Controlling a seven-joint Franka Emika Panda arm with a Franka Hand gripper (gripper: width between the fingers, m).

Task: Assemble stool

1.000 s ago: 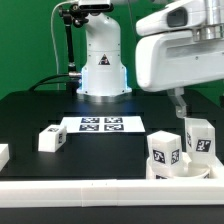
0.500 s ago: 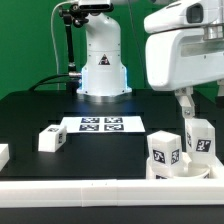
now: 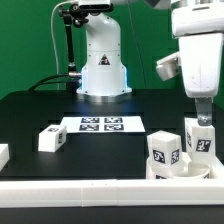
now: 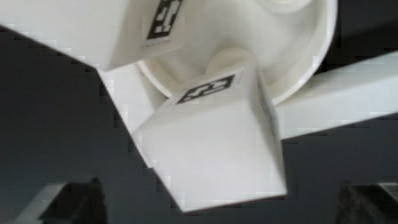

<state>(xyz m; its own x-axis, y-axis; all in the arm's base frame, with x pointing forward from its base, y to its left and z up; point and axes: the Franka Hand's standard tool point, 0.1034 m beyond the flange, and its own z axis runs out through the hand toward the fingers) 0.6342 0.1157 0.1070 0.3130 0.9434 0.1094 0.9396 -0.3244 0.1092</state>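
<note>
the step in hand is judged to be the fitting of a leg to the stool. a short blocky white plastic leg [image 3: 200, 140] stands upright on the low round white plastic ring-shaped seat [image 3: 185, 170]. the seat lies at the corner of the black counter [image 3: 30, 115] nearest the exterior camera, on the exterior view's right. a second tagged white leg [image 3: 165, 150] is seen upright just beside the first on the same seat. a third blocky white leg [image 3: 52, 138] lies loose, well apart, beside the flat white marker board [image 3: 100, 124].

the white robot arm [image 3: 195, 55] is held vertical directly above the first leg, pointing down at its top. in the wrist view the jaws are seen spread wide and released, the dark fingertips [image 4: 71, 200] standing either side of that leg; nothing is gripped.

a straight lowering is called for next, so that the leg is straddled squarely before the jaws are closed; a skewed approach could tip it.
</note>
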